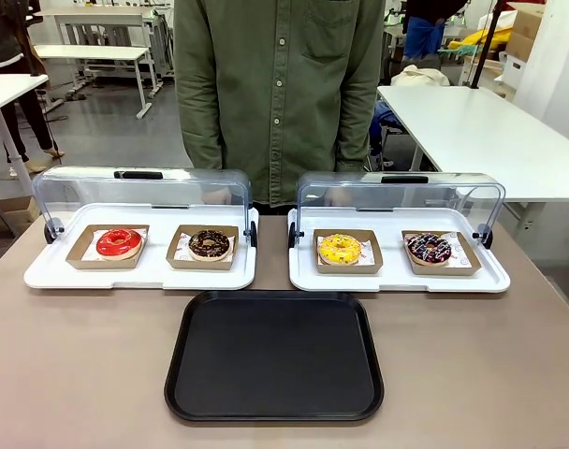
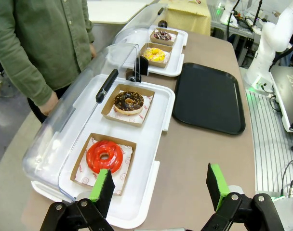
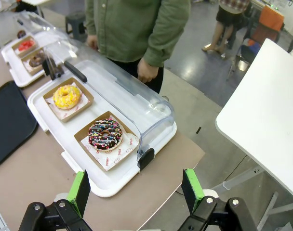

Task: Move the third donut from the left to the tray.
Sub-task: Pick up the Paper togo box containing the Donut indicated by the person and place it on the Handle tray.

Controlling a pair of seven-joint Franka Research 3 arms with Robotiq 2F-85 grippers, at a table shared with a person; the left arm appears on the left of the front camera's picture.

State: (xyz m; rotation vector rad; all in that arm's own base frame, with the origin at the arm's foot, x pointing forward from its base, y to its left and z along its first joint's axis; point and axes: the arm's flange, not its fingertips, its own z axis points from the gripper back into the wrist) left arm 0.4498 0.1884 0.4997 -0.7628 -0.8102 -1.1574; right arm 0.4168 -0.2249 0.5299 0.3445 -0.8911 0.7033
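While right tool (image 3: 136,191) hangs spread wide, empty, yellow donut (image 3: 67,96) sits ahead and left of it in cardboard holder (image 3: 86,102); black tray (image 3: 9,120) further left. Pinch holder rim, avoid icing, clear lid (image 3: 117,91); left tool (image 2: 161,185) spread too.

Front cam sat on the robot's side of the tray (image 1: 273,360), close in, facing the person across it. Left wrist cam looked down from past the tray's left end, right wrist cam from past its right end. All three views shared the tray.
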